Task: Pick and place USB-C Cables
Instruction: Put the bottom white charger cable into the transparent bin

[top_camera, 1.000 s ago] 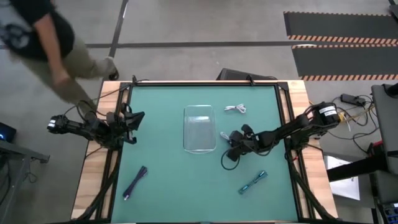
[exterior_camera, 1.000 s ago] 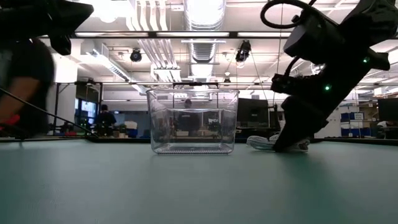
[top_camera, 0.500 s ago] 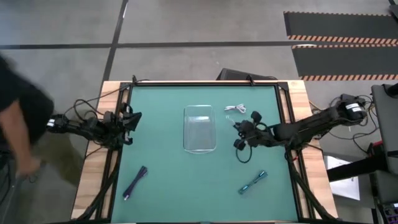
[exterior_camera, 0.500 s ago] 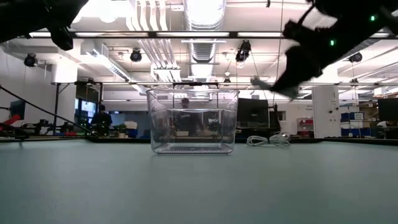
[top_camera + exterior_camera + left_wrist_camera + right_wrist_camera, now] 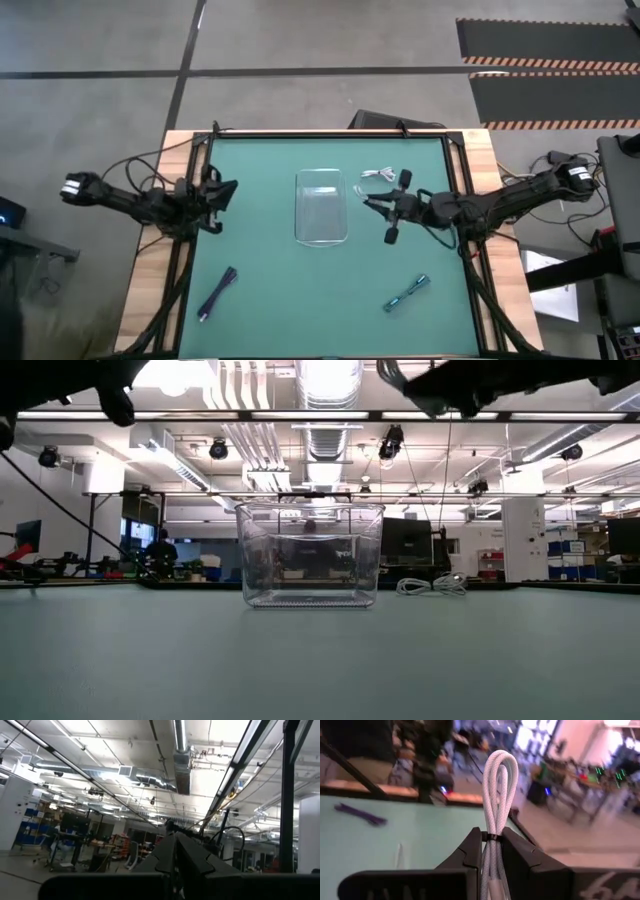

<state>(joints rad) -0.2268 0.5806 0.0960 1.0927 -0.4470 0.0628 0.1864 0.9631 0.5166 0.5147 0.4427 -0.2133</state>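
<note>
Four small cable bundles can be counted, and there is one clear rectangular plastic tray (image 5: 321, 206) in the middle of the green table (image 5: 260, 260). The first bundle is a white braided USB-C cable (image 5: 496, 815), folded into long loops and tied by a thin dark band near the middle. The right gripper (image 5: 491, 851) pinches it between its two dark fingers (image 5: 469, 851), with the loops standing out past the fingertips. In the high view this gripper (image 5: 372, 203) is above the table just beside the tray's right side, and the held cable is hard to make out there.

The second white-silver cable bundle (image 5: 377, 175) lies loose on the table near the far right corner of the tray, close to the right gripper; in the low view it (image 5: 431, 586) rests on the surface to the right of the tray (image 5: 310, 555). The dark purple-black cable bundle (image 5: 217, 292) lies stretched and slanted at the near left part of the table, well apart from the tray. The teal-blue cable bundle (image 5: 406, 292) lies slanted at the near right part.

The left gripper (image 5: 216, 192) waits at the left edge of the table, and its fingers (image 5: 192, 860) are pressed together, holding nothing.
</note>
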